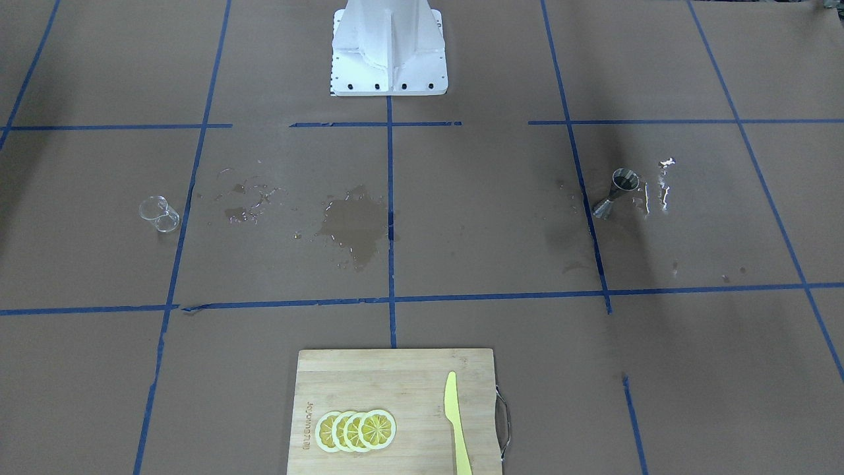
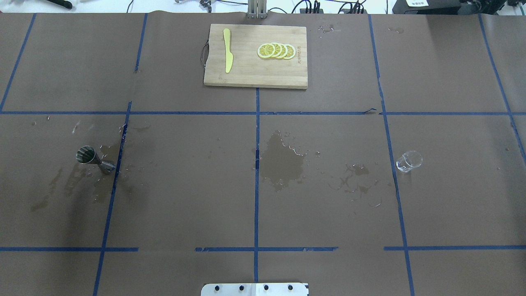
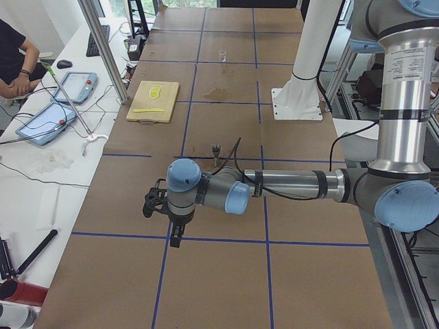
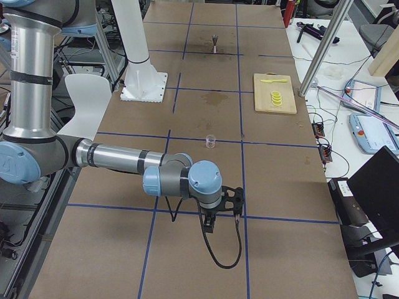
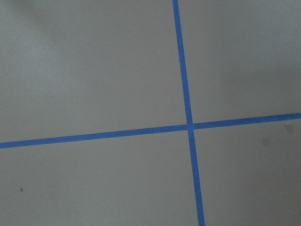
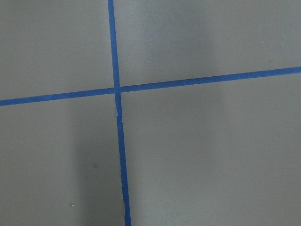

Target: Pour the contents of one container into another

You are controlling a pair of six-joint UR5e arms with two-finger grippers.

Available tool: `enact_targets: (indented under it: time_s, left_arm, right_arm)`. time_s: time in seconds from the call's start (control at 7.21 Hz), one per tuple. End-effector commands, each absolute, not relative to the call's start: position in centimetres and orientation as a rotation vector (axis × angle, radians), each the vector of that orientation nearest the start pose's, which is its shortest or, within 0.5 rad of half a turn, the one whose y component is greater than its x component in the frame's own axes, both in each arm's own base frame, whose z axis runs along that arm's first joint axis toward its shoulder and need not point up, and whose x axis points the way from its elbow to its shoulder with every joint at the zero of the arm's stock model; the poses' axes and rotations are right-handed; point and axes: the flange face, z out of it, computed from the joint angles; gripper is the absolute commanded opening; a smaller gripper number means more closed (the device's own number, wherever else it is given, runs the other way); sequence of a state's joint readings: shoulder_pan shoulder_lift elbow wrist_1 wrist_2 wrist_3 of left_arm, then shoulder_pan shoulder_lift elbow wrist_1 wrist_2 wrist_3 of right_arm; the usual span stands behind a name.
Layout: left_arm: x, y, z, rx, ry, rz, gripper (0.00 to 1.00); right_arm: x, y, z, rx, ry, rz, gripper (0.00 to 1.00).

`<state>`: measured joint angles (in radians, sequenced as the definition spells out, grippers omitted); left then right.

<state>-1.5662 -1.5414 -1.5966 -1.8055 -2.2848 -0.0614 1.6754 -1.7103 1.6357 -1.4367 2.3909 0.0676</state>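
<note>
Table [image 2: 185, 185] is covered in matte brown paper with a grid of blue tape lines.

Far left in the overhead view, robot's left side: metal jigger [image 2: 92, 158], silvery-grey, hourglass shape with two cones and a narrow waist. It stands upright just beside a tape line, with damp dark smears and shiny droplets around it.

Centre: dark irregular wet patch [image 2: 281, 162] soaked into the paper beside the middle tape line, with smaller splashes and ring marks to its right.

Far centre: rectangular bamboo cutting board [image 2: 254, 78] with a metal handle. A flat yellow plastic knife [image 2: 227, 55] and a row of overlapping lemon slices [image 2: 276, 51] lie on it.

Right, robot's right side: glass beaker [image 2: 409, 161], clear and colourless, small, with a pouring lip. It stands upright just past a tape line, well apart from the jigger. I can't tell whether it has any contents.

White robot base [image 1: 389, 59] sits at the near centre edge.

Left arm: forearm level and low over the table end, wrist bent down. Left gripper [image 3: 175, 236] points down over a tape line, near the jigger and touching nothing. Its opening can't be judged, since it shows only in the side view.

Right arm mirrors this at the other table end. Right gripper [image 4: 209, 225] points down near a tape line, short of the beaker and touching nothing. Its opening can't be judged either.

Both wrist views show only paper and a tape crossing.
</note>
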Motion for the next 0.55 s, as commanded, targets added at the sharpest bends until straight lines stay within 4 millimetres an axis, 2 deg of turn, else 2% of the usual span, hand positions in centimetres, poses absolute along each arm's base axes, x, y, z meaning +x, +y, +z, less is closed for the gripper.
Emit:
enact_targets:
  time_s: [0.0, 0.42]
  left_arm:
    - [-6.57, -49.36, 64.04, 0.196, 0.718, 0.029, 1.00]
    - [-6.57, -49.36, 64.04, 0.196, 0.718, 0.029, 1.00]
  right_arm:
    - [10.05, -43.12, 67.26, 0.072, -0.820, 0.125, 1.00]
    - [9.77, -43.20, 67.17, 0.071, -0.822, 0.118, 1.00]
